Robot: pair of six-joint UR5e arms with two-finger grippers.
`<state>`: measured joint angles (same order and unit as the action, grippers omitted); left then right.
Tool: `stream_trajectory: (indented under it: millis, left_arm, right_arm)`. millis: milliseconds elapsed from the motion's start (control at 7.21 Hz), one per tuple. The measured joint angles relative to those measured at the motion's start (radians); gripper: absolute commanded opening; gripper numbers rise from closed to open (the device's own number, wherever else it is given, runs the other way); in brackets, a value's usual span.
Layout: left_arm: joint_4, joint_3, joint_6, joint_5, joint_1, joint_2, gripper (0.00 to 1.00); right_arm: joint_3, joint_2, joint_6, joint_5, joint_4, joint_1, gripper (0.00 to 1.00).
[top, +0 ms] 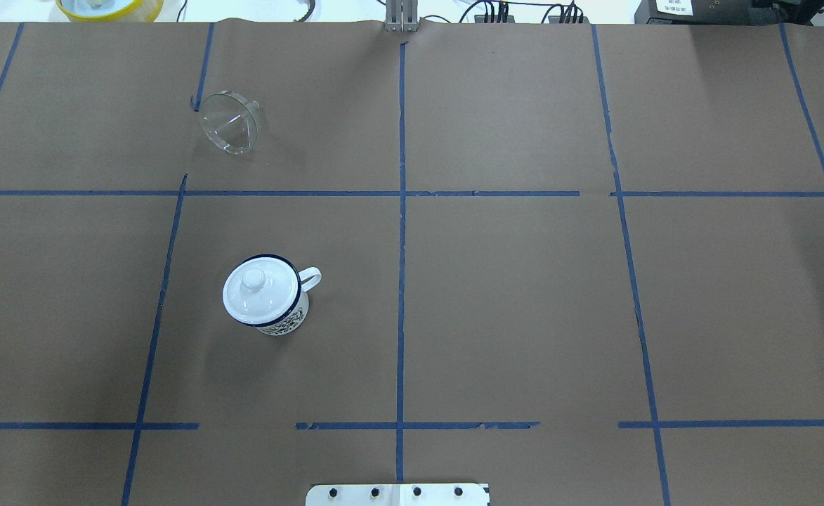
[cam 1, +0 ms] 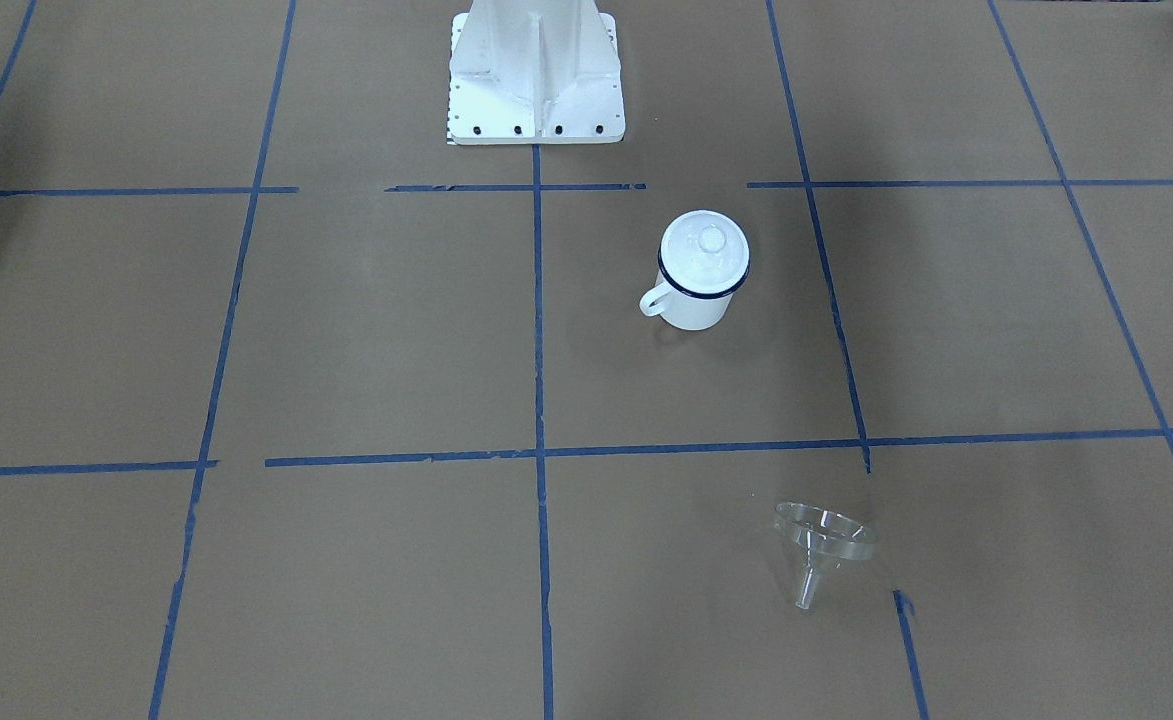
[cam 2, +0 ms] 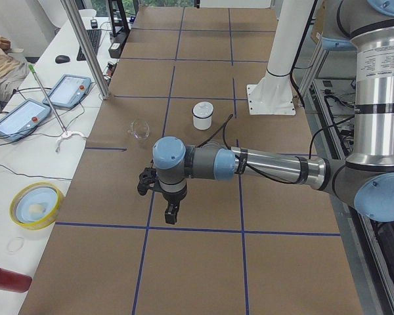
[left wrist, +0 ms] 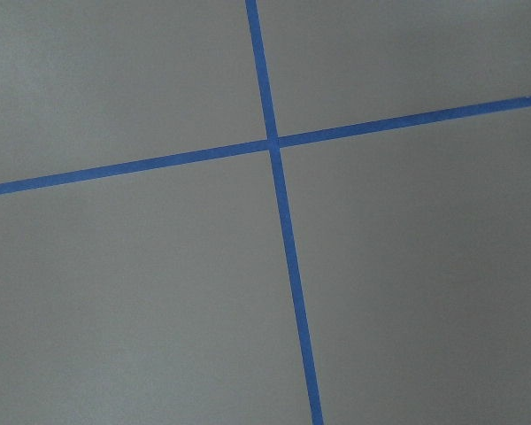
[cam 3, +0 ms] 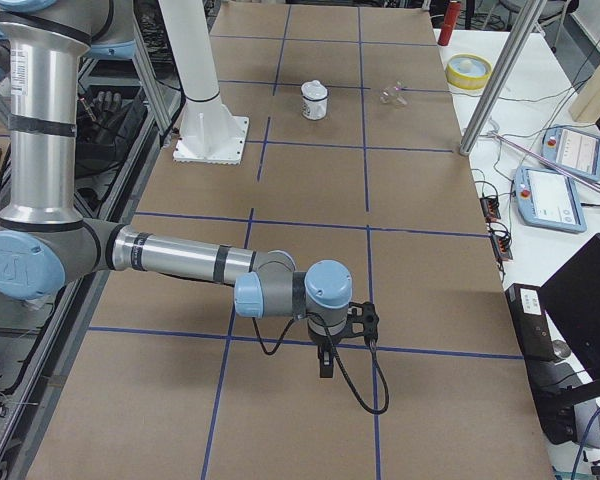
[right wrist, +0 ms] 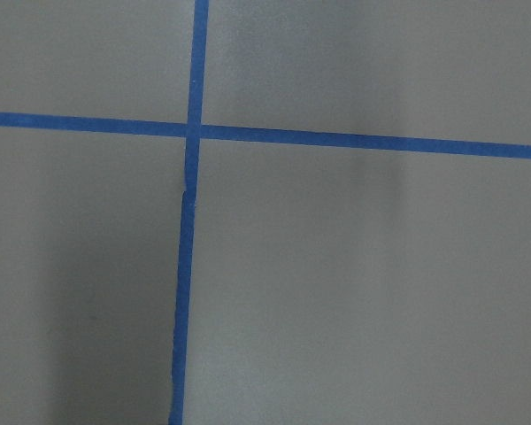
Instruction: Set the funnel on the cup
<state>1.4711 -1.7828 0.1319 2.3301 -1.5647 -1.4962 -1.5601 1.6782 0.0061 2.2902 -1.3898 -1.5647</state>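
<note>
The clear funnel lies tipped on its side on the brown table, spout toward the operators' side; it also shows in the overhead view. The white mug with a dark blue rim stands upright nearer the robot base, handle to one side, with a round white knobbed lid on top. Both grippers are far from them and show only in the side views: the left gripper and the right gripper point down over the table ends. I cannot tell if they are open or shut.
The white robot pedestal stands at the table's robot-side edge. Off the table are a yellow bowl, a red bottle, tablets and a metal post. Blue tape lines grid the table.
</note>
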Motion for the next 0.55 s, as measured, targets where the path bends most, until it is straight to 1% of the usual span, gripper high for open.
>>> stream_trajectory:
  millis: [555]
  left_arm:
    - [0.011, -0.011, -0.001, -0.001, 0.010, -0.013, 1.00]
  right_arm:
    - [0.000, 0.000, 0.000, 0.000, 0.000, 0.000, 1.00]
